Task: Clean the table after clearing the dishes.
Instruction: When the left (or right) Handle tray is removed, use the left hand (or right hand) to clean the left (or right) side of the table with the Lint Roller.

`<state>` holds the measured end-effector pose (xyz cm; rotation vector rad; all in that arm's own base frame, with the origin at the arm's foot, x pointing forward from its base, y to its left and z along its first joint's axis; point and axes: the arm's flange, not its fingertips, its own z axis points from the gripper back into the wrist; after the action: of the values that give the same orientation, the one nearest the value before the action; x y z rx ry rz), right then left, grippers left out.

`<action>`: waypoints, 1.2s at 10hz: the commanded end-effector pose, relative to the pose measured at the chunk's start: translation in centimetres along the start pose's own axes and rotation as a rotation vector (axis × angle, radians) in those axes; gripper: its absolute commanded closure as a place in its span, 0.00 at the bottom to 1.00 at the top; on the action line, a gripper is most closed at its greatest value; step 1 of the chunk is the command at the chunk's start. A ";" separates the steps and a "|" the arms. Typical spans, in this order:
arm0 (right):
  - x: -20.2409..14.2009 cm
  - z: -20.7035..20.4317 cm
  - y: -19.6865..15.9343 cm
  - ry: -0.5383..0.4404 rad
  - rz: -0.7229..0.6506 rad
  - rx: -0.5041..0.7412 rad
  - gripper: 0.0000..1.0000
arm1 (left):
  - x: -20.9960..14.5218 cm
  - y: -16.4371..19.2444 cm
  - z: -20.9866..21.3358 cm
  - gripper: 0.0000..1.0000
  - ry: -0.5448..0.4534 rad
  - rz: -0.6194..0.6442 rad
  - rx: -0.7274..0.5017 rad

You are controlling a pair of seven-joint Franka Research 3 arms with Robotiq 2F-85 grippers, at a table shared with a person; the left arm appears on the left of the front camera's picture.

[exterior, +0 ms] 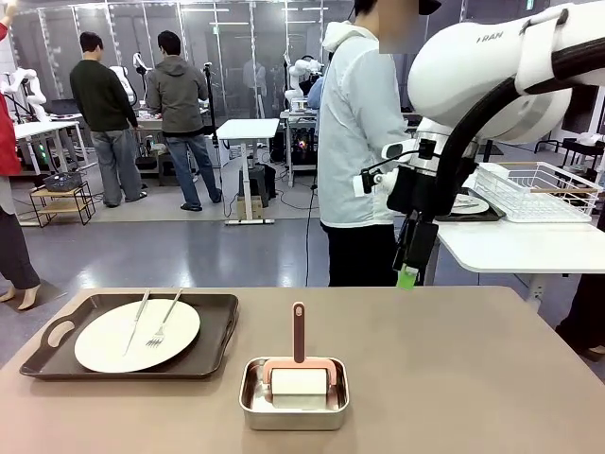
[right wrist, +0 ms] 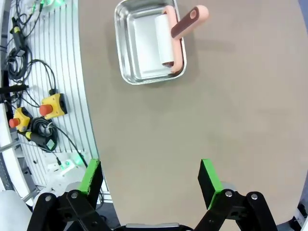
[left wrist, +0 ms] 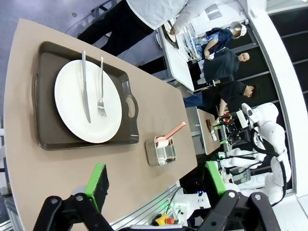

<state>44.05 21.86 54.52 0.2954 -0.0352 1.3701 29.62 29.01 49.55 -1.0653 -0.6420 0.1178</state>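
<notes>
On the left of the taupe table (exterior: 454, 378) a cream plate (exterior: 109, 345) carries a knife (exterior: 135, 322) and a fork (exterior: 163, 322) and sits on a dark brown handled tray (exterior: 222, 326). My left wrist view looks down on that plate (left wrist: 72, 91), its tray (left wrist: 45, 96) and the table (left wrist: 19, 159); the left gripper (left wrist: 156, 180) hangs open and empty above the table's near edge. My right gripper (exterior: 408, 270) hangs over the far right edge. In its own view the right gripper (right wrist: 149, 177) is open, high above bare table (right wrist: 216, 110). A second plate (exterior: 470, 203) on a dark tray lies on the white side table (exterior: 529, 246).
A small steel pan (exterior: 293, 402) holding a pink-handled white roller (exterior: 299, 364) stands front centre, and shows as the pan (right wrist: 139, 43) in the right wrist view. A person (exterior: 359, 142) stands at the far side, turned toward the white table. A white wire rack (exterior: 534, 189) sits there.
</notes>
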 end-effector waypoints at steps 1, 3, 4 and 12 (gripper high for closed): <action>-0.4 0.2 0.3 -0.006 -0.009 0.018 0.00 | 0.0 -0.2 0.2 0.00 -0.004 -0.009 -0.009; -0.4 0.2 0.3 -0.006 -0.009 0.018 0.00 | 0.0 -0.2 0.2 0.00 -0.004 -0.009 -0.009; -0.4 0.2 0.3 -0.006 -0.009 0.018 0.00 | 0.0 -0.2 0.2 0.00 -0.004 -0.009 -0.009; 9.6 -5.0 -3.3 0.152 0.181 -0.072 0.00 | 0.0 -0.2 0.2 0.00 -0.004 -0.009 -0.009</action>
<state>47.31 30.06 50.23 0.1827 0.0085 1.5413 29.64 28.99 49.55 -1.0655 -0.6417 0.1172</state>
